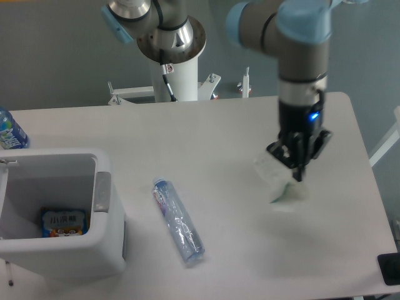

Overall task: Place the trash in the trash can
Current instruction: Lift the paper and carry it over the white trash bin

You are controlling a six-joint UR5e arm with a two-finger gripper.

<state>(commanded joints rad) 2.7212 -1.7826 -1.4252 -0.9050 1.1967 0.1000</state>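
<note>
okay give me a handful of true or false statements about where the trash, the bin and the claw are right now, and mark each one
1. The claw is over the right part of the table with the see-through plastic wrapper at its tip. True.
2. The clear crushed bottle is inside the trash can. False: it lies on the table, to the right of the can.
3. The trash can is empty. False: a colourful packet lies at its bottom.
4. The trash can stands at the table's left front. True.
5. A blue-labelled bottle shows at the left edge. True.
</note>
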